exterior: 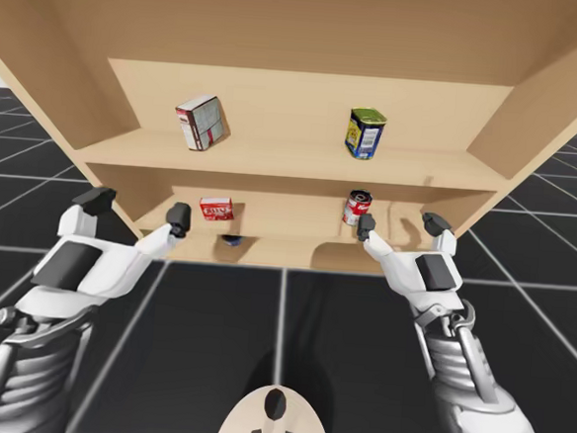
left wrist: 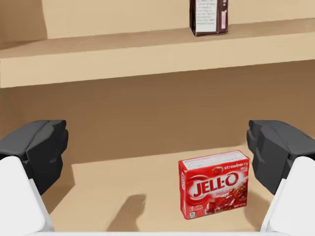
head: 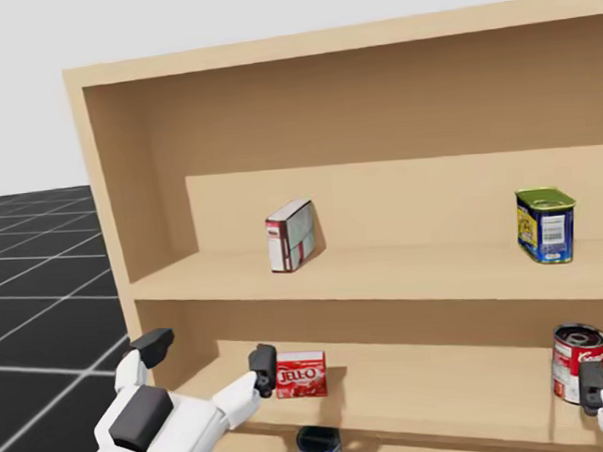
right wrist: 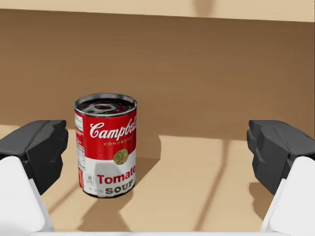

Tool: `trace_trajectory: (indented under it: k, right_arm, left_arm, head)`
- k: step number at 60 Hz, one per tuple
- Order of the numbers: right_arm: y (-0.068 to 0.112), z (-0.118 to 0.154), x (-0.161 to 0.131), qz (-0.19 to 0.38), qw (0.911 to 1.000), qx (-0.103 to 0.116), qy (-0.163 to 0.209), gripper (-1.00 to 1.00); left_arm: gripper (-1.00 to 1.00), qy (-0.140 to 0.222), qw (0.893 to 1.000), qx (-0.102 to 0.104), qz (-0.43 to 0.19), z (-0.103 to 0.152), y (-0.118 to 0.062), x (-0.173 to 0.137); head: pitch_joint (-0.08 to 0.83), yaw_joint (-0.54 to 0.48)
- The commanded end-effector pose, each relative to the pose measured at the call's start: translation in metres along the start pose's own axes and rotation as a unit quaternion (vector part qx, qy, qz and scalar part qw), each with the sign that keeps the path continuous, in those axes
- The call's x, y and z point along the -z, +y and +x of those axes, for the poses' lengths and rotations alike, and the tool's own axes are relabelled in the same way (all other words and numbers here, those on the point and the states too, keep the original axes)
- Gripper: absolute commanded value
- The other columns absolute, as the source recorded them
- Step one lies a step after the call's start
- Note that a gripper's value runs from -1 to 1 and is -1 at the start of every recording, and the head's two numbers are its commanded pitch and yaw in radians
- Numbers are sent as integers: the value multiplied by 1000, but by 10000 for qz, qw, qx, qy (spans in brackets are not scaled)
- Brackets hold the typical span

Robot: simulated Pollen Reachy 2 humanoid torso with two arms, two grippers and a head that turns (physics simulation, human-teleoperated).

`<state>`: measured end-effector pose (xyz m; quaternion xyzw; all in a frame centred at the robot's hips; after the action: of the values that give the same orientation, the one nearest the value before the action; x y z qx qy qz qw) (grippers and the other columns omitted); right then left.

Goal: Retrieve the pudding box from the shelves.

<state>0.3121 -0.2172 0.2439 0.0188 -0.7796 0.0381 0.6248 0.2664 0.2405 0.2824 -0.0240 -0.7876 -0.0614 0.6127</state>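
Red gelatin box (left wrist: 215, 184) ahead of wide-open, empty left end effector (left wrist: 160, 147).

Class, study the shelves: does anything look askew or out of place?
Nothing is spilled or fallen. The white-and-red box on the upper shelf sits turned askew rather than facing squarely out, and a dark blue tin sits below the lower shelf, half hidden by its board.
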Motion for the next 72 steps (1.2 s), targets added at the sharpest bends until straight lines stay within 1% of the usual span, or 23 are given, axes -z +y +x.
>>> trace_trajectory:
  k: [1, 3, 6, 8, 12, 17, 22, 25, 28, 31, 37, 44, 50, 58, 60, 72]
  right_arm:
    - [1, -1, 0, 12, 10000, 1, 17, -1000]
    - [1, -1, 0, 25, 10000, 8, 24, -1000]
    - [1, -1, 0, 34, 10000, 12, 28, -1000]
    - [1, -2, 0, 41, 10000, 10, 32, -1000]
    - [0, -2, 0, 46, 10000, 11, 32, -1000]
    - [0, -2, 0, 47, 10000, 21, 34, -1000]
    - [-1, -2, 0, 48, 10000, 34, 48, -1000]
    - [-1, -3, 0, 51, 10000, 31, 51, -1000]
    - [-1, -3, 0, 55, 10000, 37, 55, -1000]
    - [-1, -3, 0, 59, 10000, 41, 50, -1000]
    - [-1, -3, 1, 49, 10000, 47, 54, -1000]
    - [-1, -3, 1, 38, 10000, 36, 56, -1000]
    - [-1, -3, 1, 17, 10000, 11, 32, -1000]
    - [-3, -2, 1, -5, 10000, 16, 23, -1000]
    - [-3, -2, 1, -10, 10000, 23, 21, -1000]
    - [-5, -1, 1, -14, 10000, 51, 13, -1000]
  left_arm:
    - [-1000, -54, 9995, 28, -315, 46, -12, -14]
    - [-1000, -50, 9992, -25, -406, 51, -13, -15]
    - [-1000, -47, 9987, -32, -499, 62, -15, -14]
    - [-1000, -76, 9984, -72, -550, 69, -16, -12]
    - [-1000, -84, 9981, -90, -600, 77, -18, -6]
    - [-1000, -37, 9973, -172, -706, 84, -20, 3]
    - [-1000, 17, 9975, -149, -696, 87, -21, 16]
    - [-1000, 57, 9976, -154, -680, 87, -21, 21]
    - [-1000, 106, 9974, -204, -678, 87, -20, 30]
    - [-1000, 168, 9973, -257, -672, 87, -19, 42]
    - [-1000, 246, 9971, -298, -655, 90, -21, 64]
    - [-1000, 350, 9974, -257, -569, 90, -23, 88]
    - [-1000, 494, 9965, -395, -541, 87, -24, 106]
    - [-1000, 659, 9962, -455, -341, 81, -23, 131]
    - [-1000, 707, 9956, -511, -333, 80, -24, 136]
    - [-1000, 951, 9939, -542, -162, 71, -29, 158]
  head:
    - [131, 253]
    - [131, 251]
    - [131, 251]
    - [131, 253]
    - [134, 259]
    - [138, 266]
    - [143, 270]
    - [144, 271]
    - [147, 271]
    - [151, 272]
    - [157, 272]
    - [157, 266]
    - [161, 263]
    - [169, 264]
    - [170, 264]
    - [174, 258]
